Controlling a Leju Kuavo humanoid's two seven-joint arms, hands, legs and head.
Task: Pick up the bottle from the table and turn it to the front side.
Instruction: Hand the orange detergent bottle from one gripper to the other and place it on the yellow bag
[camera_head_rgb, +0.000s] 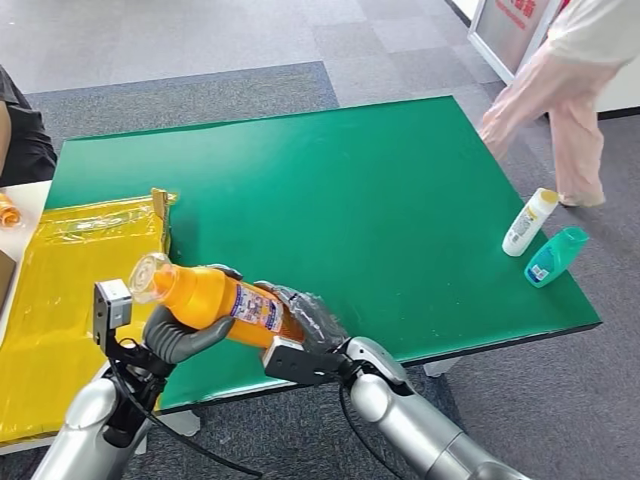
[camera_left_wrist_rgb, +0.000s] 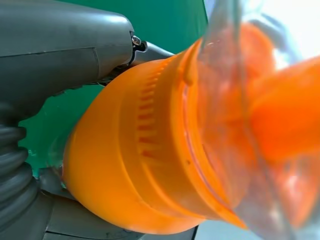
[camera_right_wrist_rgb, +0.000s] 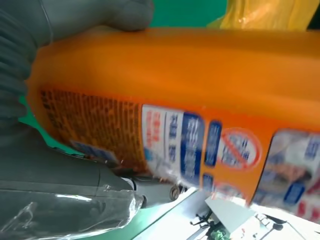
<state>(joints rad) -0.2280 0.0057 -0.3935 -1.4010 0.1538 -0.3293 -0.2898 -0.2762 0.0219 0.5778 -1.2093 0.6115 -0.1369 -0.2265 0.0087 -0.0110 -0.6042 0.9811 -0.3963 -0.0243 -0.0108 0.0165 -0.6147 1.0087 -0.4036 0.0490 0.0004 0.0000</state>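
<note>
Both silver arms reach in from below in the head view and meet over the near edge of the green table, sharing one orange bottle. It lies nearly level in the air, its clear cap toward the robot's left and its printed label turned up toward the camera. The left hand cups the bottle from beneath near the cap end, fingers curled around the body; the left wrist view shows the thick grey thumb lying against the orange shoulder. The right hand (wrapped in clear film) grips the base end, and the right wrist view shows its fingers closed over the bottle, though the picture is blurred. A yellow sheet covers the table's left part. Toward the near right corner lie a white bottle and a teal bottle, just beside each other. A person in pale clothing stands beyond the table's right edge.
</note>
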